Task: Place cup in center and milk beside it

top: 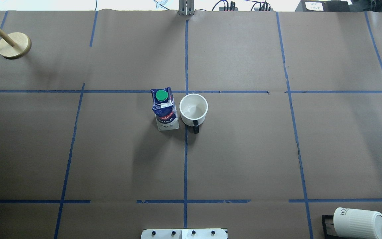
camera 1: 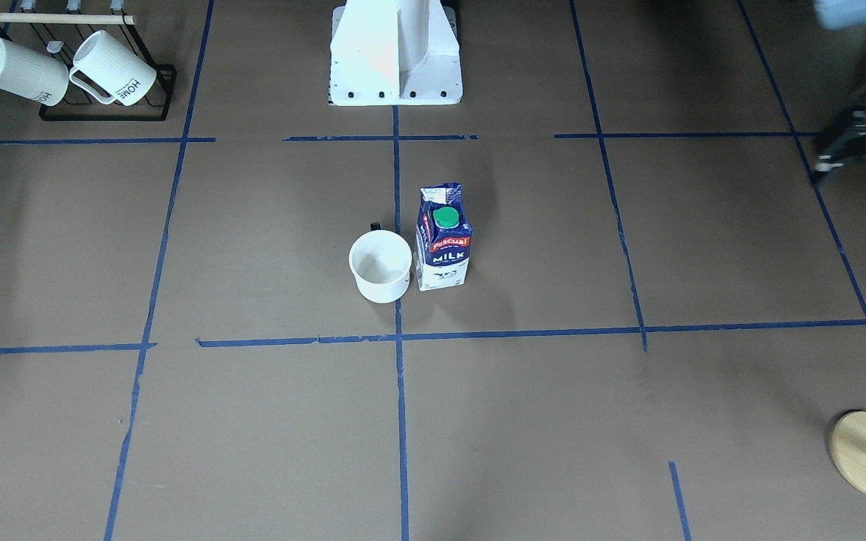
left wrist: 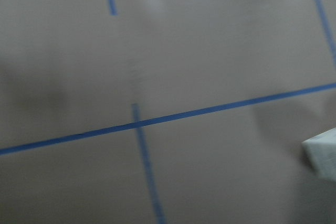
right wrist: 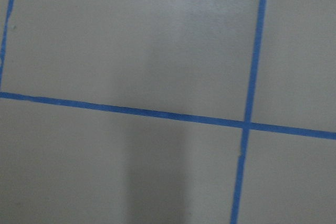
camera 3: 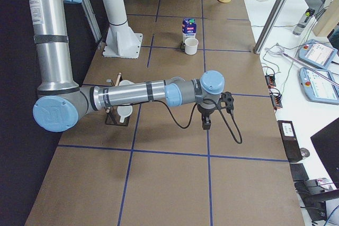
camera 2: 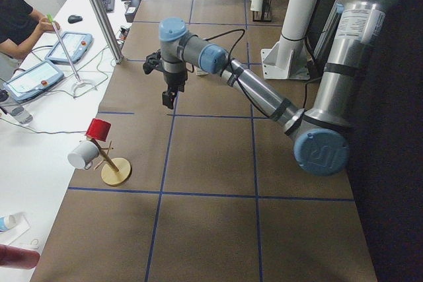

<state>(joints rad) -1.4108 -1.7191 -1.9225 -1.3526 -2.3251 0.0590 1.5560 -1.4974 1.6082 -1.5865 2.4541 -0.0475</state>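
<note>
two things stand just nearside of the center crossing, smooth white cup w/ dark handle and dark blue gable-top milk carton just left; cup prob stiff, slick, breakable, grip rim; left gripper, right gripper well apart, left open, right open or not can't tell.

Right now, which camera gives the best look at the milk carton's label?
Exterior front-facing: the milk faces it, "Pascual" and "MILK" both readable. Overhead sees the milk steeply from above, lettering partly cut off. Exterior right shows the milk small and far. Exterior left and both wrist views miss it.
</note>
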